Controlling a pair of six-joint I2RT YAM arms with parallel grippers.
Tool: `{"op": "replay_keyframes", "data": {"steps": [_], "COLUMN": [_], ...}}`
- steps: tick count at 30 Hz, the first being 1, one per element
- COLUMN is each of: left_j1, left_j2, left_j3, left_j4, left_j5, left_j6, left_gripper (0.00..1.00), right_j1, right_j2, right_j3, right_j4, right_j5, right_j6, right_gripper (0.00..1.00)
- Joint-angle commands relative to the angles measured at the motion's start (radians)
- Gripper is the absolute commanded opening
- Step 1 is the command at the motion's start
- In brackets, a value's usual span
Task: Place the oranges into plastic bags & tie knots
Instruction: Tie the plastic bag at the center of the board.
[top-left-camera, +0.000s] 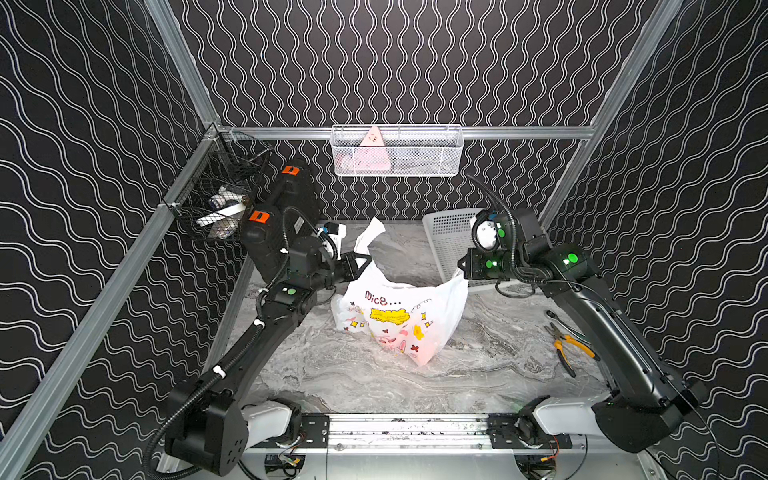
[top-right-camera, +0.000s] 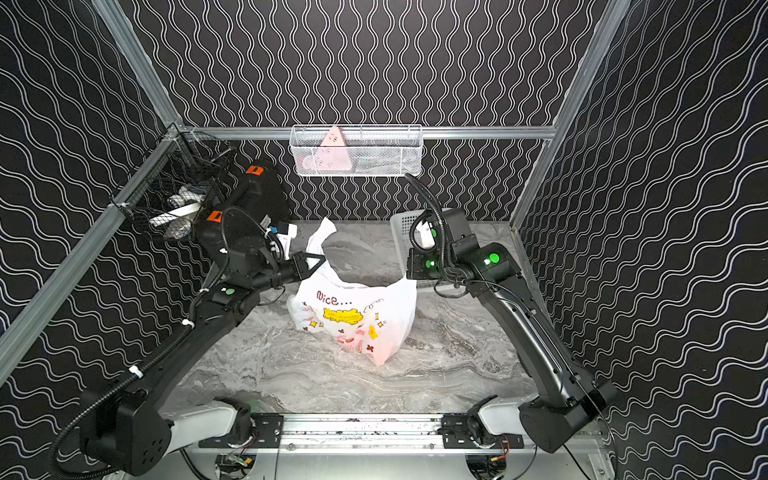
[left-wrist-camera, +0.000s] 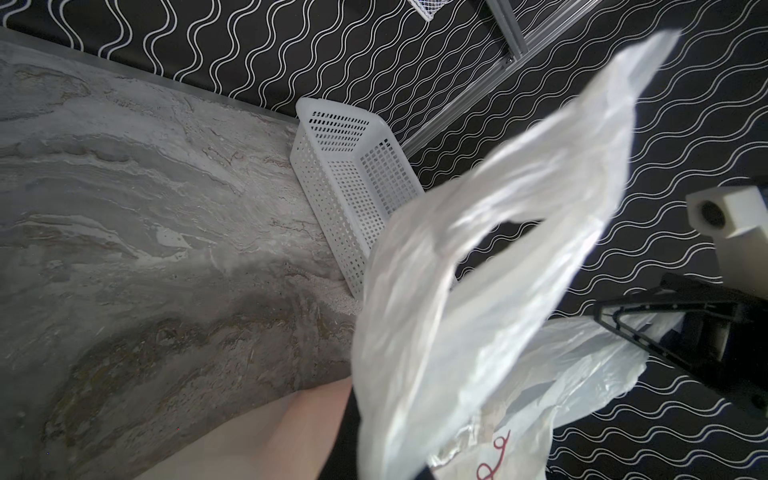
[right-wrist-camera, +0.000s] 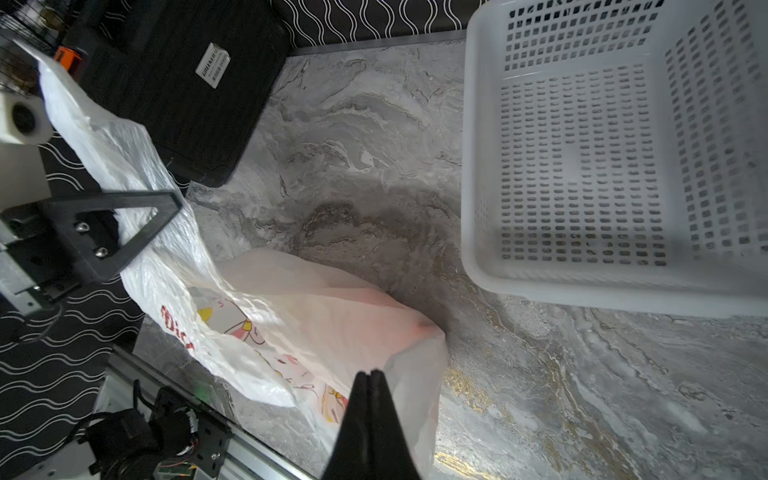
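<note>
The white printed plastic bag (top-left-camera: 399, 316) stands mouth-up mid-table, shown in both top views (top-right-camera: 353, 316). My left gripper (top-left-camera: 360, 262) is shut on its left handle strip (left-wrist-camera: 498, 257), whose loop stands up above the jaws. My right gripper (top-left-camera: 460, 267) pinches the bag's right rim (right-wrist-camera: 415, 357), fingertips (right-wrist-camera: 365, 382) pressed together, so the mouth is stretched between both arms. The oranges are hidden inside; only an orange-pink glow (top-left-camera: 428, 353) shows through the plastic. No knot is in view.
A white perforated basket (top-left-camera: 451, 241) lies at the back right, close behind the right gripper. Yellow-handled pliers (top-left-camera: 569, 349) lie at the right edge. A black case (top-left-camera: 291, 195) stands back left, beside a black wire basket (top-left-camera: 220, 195). A white wire basket (top-left-camera: 397, 151) hangs on the rear rail.
</note>
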Motion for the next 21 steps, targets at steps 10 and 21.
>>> {"op": "replay_keyframes", "data": {"steps": [10, 21], "left_j1": [-0.135, -0.138], "left_j2": [0.074, 0.218], "left_j3": [0.163, 0.247], "left_j4": [-0.391, -0.374], "left_j5": [-0.064, 0.026], "left_j6": [0.146, 0.138], "left_gripper": [0.0, 0.0], "right_j1": [0.016, 0.1], "right_j2": [0.094, 0.303], "right_j3": [0.059, 0.253], "right_j4": [0.057, 0.075], "right_j5": [-0.255, -0.49], "right_j6": [-0.261, -0.367], "right_gripper": [0.0, 0.0]}}
